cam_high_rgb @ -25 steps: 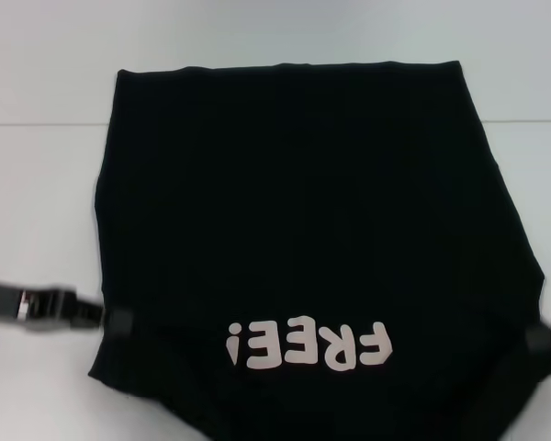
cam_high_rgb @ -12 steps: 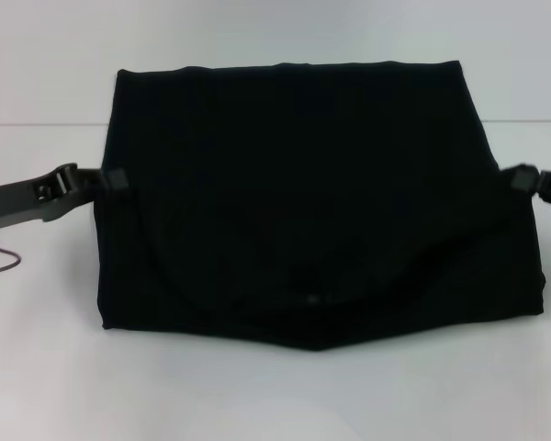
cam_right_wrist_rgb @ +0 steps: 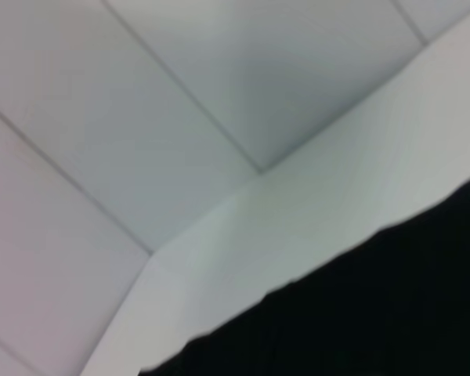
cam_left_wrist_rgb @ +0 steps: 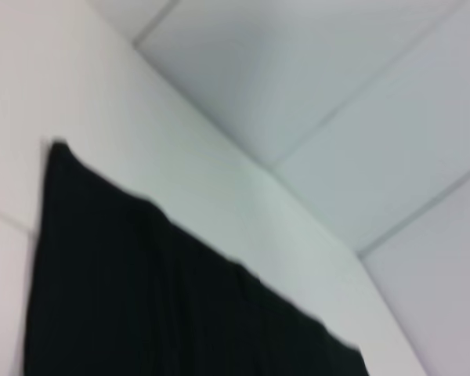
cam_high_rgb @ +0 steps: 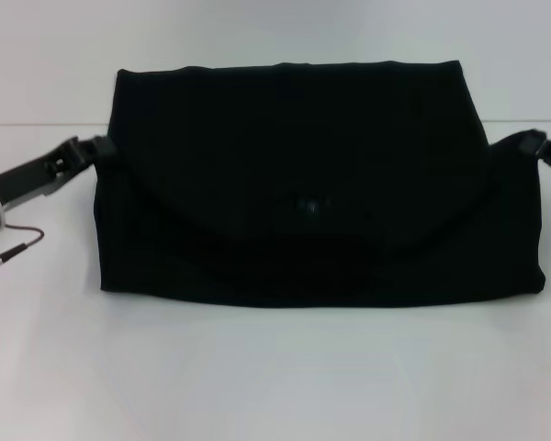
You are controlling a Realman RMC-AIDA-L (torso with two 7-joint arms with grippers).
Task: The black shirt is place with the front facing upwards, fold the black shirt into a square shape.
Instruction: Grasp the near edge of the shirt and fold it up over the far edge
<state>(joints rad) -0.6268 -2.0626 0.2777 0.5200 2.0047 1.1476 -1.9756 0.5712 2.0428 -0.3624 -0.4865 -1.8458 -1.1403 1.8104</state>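
Near strip of white tabletop (cam_high_rgb: 275, 377) is bare. Beyond it, mid-tabletop, the shirt (cam_high_rgb: 312, 175) lies as a wide black bundle: near half is lifted and carried toward the far edge, and its curved flap sags across the middle over the layer below. Near fold line runs straight left to right; far hem lies flat.

Left gripper (cam_high_rgb: 99, 147) is at the shirt's left edge and right gripper (cam_high_rgb: 523, 142) at its right edge, both about level with the flap's upper corners. Each seems pinched shut on shirt cloth, though the fingers sit dark against dark fabric, so that is a judgement from how the corners hang up. Wrist views show only black cloth against white panels, no fingers.

Step in hand: bringing the near half over to the far hem.

Risks:
- flap middle droops between the two hands, so it could land creased or bunched, not flat
- uneven travel of the two hands would skew the fold, and edges would not match the far hem
- thin pinch at a corner could slip, dropping one side
- result looks wider than deep, so side folds are likely still needed for a square

Writing: none readable now; the print is not in sight, probably folded inside. No neck label in view, only a faint speck near the flap's centre, too small to tell.
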